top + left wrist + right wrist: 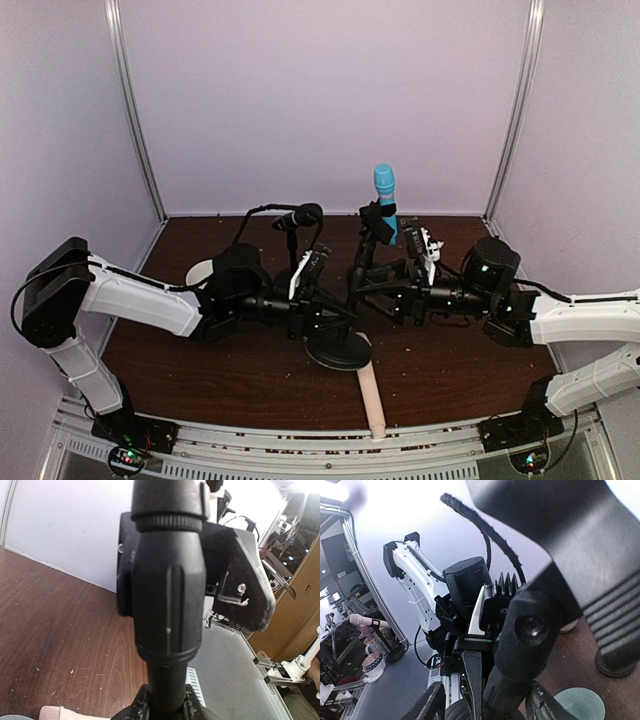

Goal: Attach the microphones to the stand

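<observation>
Left gripper (308, 308) clamped tight on pole of black microphone stand (338, 352), mid-tabletop. Right gripper (372, 297) half-open astride it; contact unclear. Light blue stick microphone (385, 195) and black microphone (300, 216) sat in stand clips; pink-beige microphone (372, 398) lay at near edge.

Light blue stick microphone (385, 188) is clipped upright on black stand (338, 350); black microphone (300, 215) is mounted tilted; pale pink-beige microphone (373, 400) is laid flat beside the round base.
</observation>
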`<state>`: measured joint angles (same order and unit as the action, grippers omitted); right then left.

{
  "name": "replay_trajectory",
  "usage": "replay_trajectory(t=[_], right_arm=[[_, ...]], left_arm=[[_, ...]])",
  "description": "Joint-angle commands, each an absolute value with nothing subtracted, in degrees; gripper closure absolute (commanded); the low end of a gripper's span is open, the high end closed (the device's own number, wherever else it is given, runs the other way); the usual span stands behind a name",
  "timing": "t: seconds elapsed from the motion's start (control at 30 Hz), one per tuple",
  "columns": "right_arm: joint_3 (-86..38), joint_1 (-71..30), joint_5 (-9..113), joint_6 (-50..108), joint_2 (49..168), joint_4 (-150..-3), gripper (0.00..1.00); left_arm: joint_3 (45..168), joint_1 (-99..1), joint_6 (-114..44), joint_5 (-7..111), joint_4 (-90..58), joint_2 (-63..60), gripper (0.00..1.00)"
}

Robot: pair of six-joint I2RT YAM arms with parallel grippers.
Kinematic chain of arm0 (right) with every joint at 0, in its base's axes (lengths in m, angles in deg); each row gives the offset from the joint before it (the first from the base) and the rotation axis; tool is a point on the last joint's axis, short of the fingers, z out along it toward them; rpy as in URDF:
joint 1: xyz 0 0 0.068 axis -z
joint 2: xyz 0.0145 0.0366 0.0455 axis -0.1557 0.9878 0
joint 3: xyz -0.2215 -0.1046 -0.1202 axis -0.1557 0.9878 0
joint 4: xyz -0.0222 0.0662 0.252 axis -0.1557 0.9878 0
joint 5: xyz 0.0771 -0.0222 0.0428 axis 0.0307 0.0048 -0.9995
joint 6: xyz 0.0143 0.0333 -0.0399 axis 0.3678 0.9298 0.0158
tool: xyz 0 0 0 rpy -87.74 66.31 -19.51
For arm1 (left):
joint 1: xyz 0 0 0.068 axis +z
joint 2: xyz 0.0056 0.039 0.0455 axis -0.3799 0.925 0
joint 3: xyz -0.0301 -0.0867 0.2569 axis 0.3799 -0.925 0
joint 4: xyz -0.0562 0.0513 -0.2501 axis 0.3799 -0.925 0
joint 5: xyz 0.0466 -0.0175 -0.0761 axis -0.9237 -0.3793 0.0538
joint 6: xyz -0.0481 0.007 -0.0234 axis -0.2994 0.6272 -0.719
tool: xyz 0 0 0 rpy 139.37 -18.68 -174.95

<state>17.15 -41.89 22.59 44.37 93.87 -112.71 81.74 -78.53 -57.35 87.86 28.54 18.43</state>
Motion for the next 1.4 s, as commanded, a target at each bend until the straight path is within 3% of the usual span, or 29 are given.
replay_trajectory(t=[0.0,0.13,0.27,0.37,0.43,0.57,0.67,0.7,0.73,0.87,1.0,1.13,1.37], right_arm=[[14.4,-41.8,19.6,45.6,95.1,-117.2,0.47],[14.2,-41.8,19.6,45.9,95.8,-117.0,0.56],[13.5,-41.8,23.4,45.3,96.0,-113.9,0.78],[13.0,-42.3,30.3,45.8,95.9,-111.1,0.99],[11.9,-44.4,38.9,45.3,95.4,-107.2,1.00],[7.3,-50.7,67.4,48.7,95.9,-91.8,1.00],[4.9,-51.6,69.5,50.7,98.4,-89.4,1.00],[4.3,-51.6,68.7,50.6,98.8,-89.3,0.99],[4.1,-51.5,67.5,50.3,98.8,-89.6,0.92],[5.5,-50.4,58.8,47.1,95.4,-91.4,0.57],[10.5,-47.8,45.2,43.5,91.0,-95.6,0.40],[15.5,-45.4,31.0,42.1,88.6,-100.7,0.28],[20.5,-45.1,26.6,40.8,86.3,-108.0,0.32]], left_arm=[[82.9,-78.9,-57.2,89.4,33.9,16.0,1.00],[82.9,-78.9,-57.0,89.4,33.4,16.0,1.00],[83.2,-78.9,-56.1,88.1,31.7,15.8,1.00],[83.8,-79.1,-52.7,80.4,26.0,14.6,1.00],[84.9,-80.3,-46.6,67.0,16.4,12.5,1.00],[87.1,-84.1,-42.0,42.4,6.4,10.9,1.00],[88.7,-85.2,-40.8,36.7,4.0,11.9,1.00],[88.9,-85.2,-40.8,36.7,3.8,12.0,1.00],[88.6,-85.2,-40.6,37.6,4.3,11.9,1.00],[86.8,-85.1,-39.0,44.2,7.0,10.4,1.00],[84.6,-84.8,-37.6,53.9,10.6,8.5,1.00],[82.7,-83.9,-37.8,64.0,14.9,7.1,1.00],[82.3,-83.2,-42.0,79.5,24.3,9.9,1.00]])
